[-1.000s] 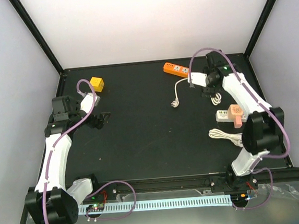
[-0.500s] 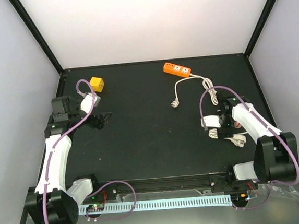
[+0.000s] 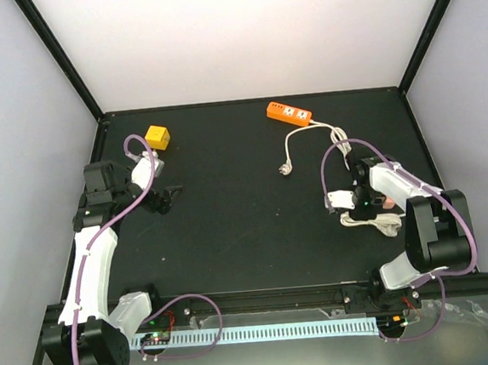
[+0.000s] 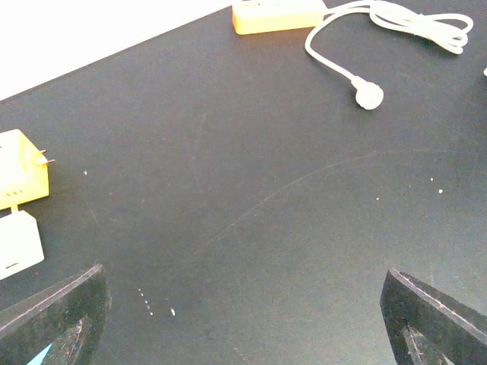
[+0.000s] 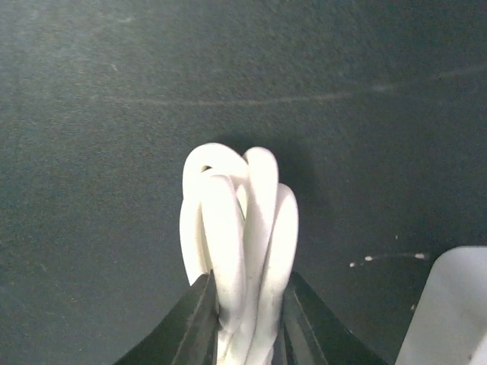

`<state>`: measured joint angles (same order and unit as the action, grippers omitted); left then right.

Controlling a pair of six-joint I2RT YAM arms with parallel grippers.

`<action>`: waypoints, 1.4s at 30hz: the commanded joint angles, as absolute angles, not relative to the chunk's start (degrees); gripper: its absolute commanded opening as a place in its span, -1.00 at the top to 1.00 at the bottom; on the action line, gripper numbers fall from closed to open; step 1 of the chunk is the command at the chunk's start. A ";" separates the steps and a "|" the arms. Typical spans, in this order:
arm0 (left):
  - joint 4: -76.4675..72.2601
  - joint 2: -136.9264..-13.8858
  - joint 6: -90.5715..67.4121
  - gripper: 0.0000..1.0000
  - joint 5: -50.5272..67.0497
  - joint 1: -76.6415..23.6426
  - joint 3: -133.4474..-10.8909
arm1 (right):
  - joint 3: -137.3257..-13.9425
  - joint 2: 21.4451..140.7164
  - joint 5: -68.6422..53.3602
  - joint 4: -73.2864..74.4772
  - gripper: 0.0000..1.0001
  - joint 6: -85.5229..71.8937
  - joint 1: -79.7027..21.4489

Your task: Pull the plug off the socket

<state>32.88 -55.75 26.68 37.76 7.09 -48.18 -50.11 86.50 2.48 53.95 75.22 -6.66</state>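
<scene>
Right claw [image 5: 247,304] clenched on a coil of white cord [image 5: 240,228]. Several loops are pinched between the two dark fingers, and their lower ends run out of frame. From above, this claw [image 3: 362,209] sits low over the right side of the desk [image 3: 248,233], with the cord coil [image 3: 377,222] showing partly from under it.

Plug [image 3: 389,205]: only a pink sliver shows beside the right arm, near the coil. The arm covers the socket, so whether the two are joined cannot be told. In the right wrist view a pale block corner [image 5: 449,304] is cut off at the frame's lower right. Cannot tell what it is.

Left claw [image 4: 243,285] released, fingers wide apart, nothing between them. It hovers over bare desk on the left side [image 3: 167,196].

Far side of desk:
- An orange power strip [image 3: 289,114], with a white lead ending in a round plug head [image 3: 286,170] lying loose.
- A yellow block [image 3: 158,137] at far left. Small metal pins show on it in the left wrist view [image 4: 19,171], where it is half cut by the edge.
</scene>
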 commanded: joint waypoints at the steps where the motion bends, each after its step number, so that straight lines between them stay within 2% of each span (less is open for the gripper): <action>1: 30.88 -55.89 25.51 -0.98 39.51 7.30 -48.40 | -49.84 85.35 -0.82 55.02 0.61 73.86 -8.44; 9: 30.76 -55.95 25.26 -0.98 39.31 7.36 -48.52 | -51.73 85.55 -6.33 56.53 0.75 67.32 -16.60; 20: 30.51 -55.36 23.45 -0.98 36.56 7.46 -48.49 | -61.71 92.83 -15.31 54.77 0.77 52.39 -35.79; 32: 30.51 -55.68 18.81 -0.97 34.42 12.15 -50.13 | -86.66 111.93 -19.82 49.33 0.76 38.29 -50.91; 42: 30.84 -57.87 14.94 -0.98 36.64 21.03 -53.52 | -114.78 130.51 -20.41 51.82 0.71 31.97 -57.48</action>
<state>31.94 -57.14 17.15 35.16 18.46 -50.72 -105.30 125.34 -18.52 52.16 35.59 -55.42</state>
